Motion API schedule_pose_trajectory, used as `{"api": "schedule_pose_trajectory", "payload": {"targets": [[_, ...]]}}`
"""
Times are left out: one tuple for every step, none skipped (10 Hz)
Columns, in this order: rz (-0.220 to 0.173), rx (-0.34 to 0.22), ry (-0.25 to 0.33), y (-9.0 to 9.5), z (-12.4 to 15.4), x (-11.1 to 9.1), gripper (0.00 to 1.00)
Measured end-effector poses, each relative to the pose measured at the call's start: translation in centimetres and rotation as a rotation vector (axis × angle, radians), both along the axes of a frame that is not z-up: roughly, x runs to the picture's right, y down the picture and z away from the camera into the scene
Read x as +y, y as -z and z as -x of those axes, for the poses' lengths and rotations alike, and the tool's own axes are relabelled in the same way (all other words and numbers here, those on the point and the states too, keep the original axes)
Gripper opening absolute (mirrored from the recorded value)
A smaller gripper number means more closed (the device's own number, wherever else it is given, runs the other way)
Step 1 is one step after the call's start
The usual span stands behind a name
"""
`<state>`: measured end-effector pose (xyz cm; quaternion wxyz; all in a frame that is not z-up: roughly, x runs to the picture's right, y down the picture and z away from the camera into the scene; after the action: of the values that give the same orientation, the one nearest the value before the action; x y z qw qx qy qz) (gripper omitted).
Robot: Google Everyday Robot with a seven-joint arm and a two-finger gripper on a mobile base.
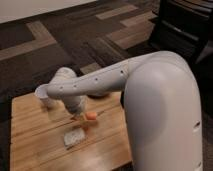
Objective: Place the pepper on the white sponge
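1. The pepper [90, 116] shows as a short orange-red shape just beside the claw [76, 116], on the side toward the right edge of the view. We read its long axis as roughly level, running left to right across the view. We cannot tell which end is the tapered tip, and we cannot make out the stem. We also cannot tell whether the pepper rests on the counter [30, 131] or hangs just above it.

2. The claw points down at the counter, at the end of the white arm [102, 82]. It is shut, but we cannot tell whether it is pinching the pepper; we note only that the pepper sits right at its tip.

3. The white sponge [74, 137] lies flat on the counter, below the claw in the view and nearer the camera. It is near the pepper but apart from it, with bare wood between the two. Its longer edge sits at a slight slant to the counter's front edge.

4. The counter is a light wooden top with visible board seams.

5. The arm reaches in from the large white robot body [162, 107], which fills the right side of the view.

6. Beyond the claw lies a dark carpet [75, 40] with pale strips. A dark chair [185, 25] stands at the upper right.
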<state>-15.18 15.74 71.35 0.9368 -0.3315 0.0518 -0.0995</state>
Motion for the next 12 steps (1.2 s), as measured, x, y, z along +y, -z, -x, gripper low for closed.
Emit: {"api": "schedule_pose_trajectory", "payload": {"targets": [[0.004,-0.017,0.005,0.5,0.6,0.2,0.0],[0.001,-0.016,0.004,0.4,0.5,0.0,0.0],[0.001,-0.016,0.005,0.4,0.5,0.1,0.0],[0.002,-0.018,0.006,0.5,0.6,0.1,0.0],[0.002,-0.017,0.006,0.4,0.6,0.1,0.0],[0.0,-0.016,0.007,0.4,0.6,0.1,0.0],[-0.025,-0.023,0.027,0.6,1.4,-0.2,0.0],[-0.047,-0.027,0.047,1.2,2.5,0.1,0.0],[-0.073,-0.018,0.061,2.0,3.2,0.5,0.0],[-0.095,-0.012,0.074,2.8,4.0,1.3,0.0],[-0.103,-0.005,0.079,3.4,4.4,2.4,0.0],[-0.103,0.008,0.065,3.7,4.4,3.8,0.0]]}}
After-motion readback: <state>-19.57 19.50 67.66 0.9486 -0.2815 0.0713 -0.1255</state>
